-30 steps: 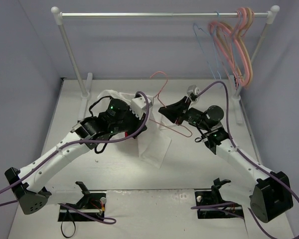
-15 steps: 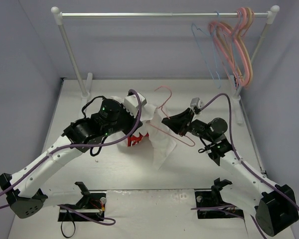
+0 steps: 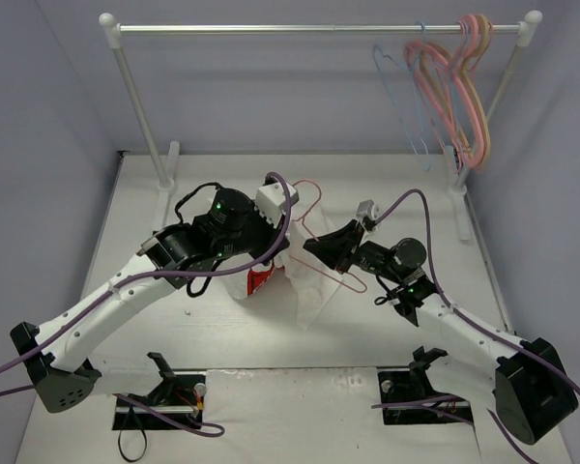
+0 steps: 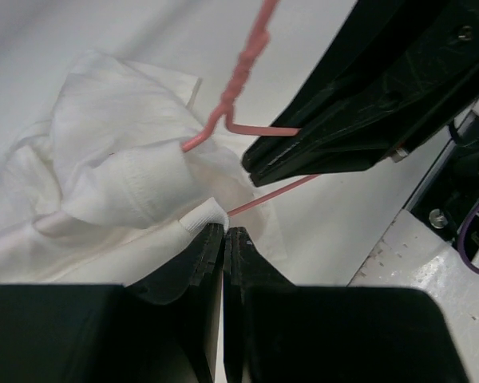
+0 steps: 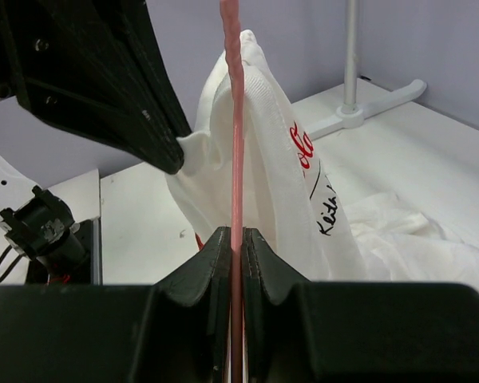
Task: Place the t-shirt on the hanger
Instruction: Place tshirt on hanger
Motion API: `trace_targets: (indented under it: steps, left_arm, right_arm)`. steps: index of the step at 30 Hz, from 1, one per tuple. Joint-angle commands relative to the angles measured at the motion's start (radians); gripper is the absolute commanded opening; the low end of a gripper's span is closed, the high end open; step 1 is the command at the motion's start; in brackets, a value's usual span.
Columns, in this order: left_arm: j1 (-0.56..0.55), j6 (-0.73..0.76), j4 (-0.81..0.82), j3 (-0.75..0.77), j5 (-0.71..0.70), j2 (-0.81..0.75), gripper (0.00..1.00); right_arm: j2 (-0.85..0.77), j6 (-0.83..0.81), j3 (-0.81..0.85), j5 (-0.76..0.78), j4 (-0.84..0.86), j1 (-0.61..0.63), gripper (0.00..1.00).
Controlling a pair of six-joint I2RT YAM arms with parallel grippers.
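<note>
Loosely crumpled white t-shirt, red print

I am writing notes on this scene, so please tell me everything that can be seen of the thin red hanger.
The hanger is thin pinkish-red wire, seemingly metal, a triangle with a twisted neck and small hook. It is held up in the air, tilted, its wire clamped between the shut fingers of the right gripper. One shoulder disappears into the white t-shirt, which the left gripper pinches.

The hanger has dropped nearer, and the t-shirt still shows red print.
</note>
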Motion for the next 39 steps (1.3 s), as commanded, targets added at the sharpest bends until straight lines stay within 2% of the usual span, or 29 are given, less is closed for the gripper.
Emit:
trace_targets:
  steps: [1,6,7,9,10,13,19,23,26,29,34,36,39]
  left_arm:
    - [-0.033,-0.037,0.121,0.037,0.061,-0.022,0.00]
    - [-0.089,-0.011,0.060,0.075,0.006,0.033,0.00]
    - [-0.089,-0.007,0.046,0.091,-0.026,0.036,0.10]
    - [-0.089,-0.005,0.031,0.095,-0.067,0.024,0.36]
    - [-0.089,-0.005,0.031,0.094,-0.121,0.016,0.54]
    - [-0.089,0.016,0.022,0.098,-0.213,-0.030,0.68]
    - [-0.087,0.094,-0.018,0.128,-0.322,-0.122,0.71]
    - [-0.086,0.179,-0.023,0.096,-0.400,-0.157,0.71]
    - [-0.083,0.252,-0.006,0.069,-0.408,-0.169,0.71]
    - [-0.063,0.338,-0.015,0.068,-0.353,-0.149,0.71]
    - [0.026,0.378,-0.043,0.071,-0.143,-0.087,0.72]
    - [0.097,0.391,-0.032,0.057,-0.071,-0.077,0.73]
    - [0.235,0.392,-0.018,0.046,0.122,-0.060,0.75]
  right_arm:
    - [0.009,0.013,0.021,0.044,0.217,0.010,0.00]
    - [0.056,0.037,0.041,0.046,0.268,0.010,0.00]
    - [0.058,0.037,0.043,0.047,0.265,0.010,0.00]
    - [0.050,0.023,0.040,0.049,0.255,0.009,0.00]
    - [0.049,0.017,0.038,0.047,0.239,0.010,0.00]
    - [0.039,0.002,0.037,0.037,0.211,0.010,0.00]
    - [0.038,-0.010,0.034,0.017,0.192,0.006,0.00]
    - [0.039,-0.010,0.041,-0.005,0.176,0.007,0.00]
    - [0.039,-0.010,0.049,-0.023,0.162,0.007,0.00]
    - [0.036,-0.015,0.064,-0.040,0.131,0.007,0.00]
    - [0.029,-0.033,0.098,-0.054,0.084,0.007,0.00]
    - [0.023,-0.043,0.106,-0.062,0.062,0.007,0.00]
    - [0.013,-0.055,0.116,-0.062,0.039,0.006,0.00]
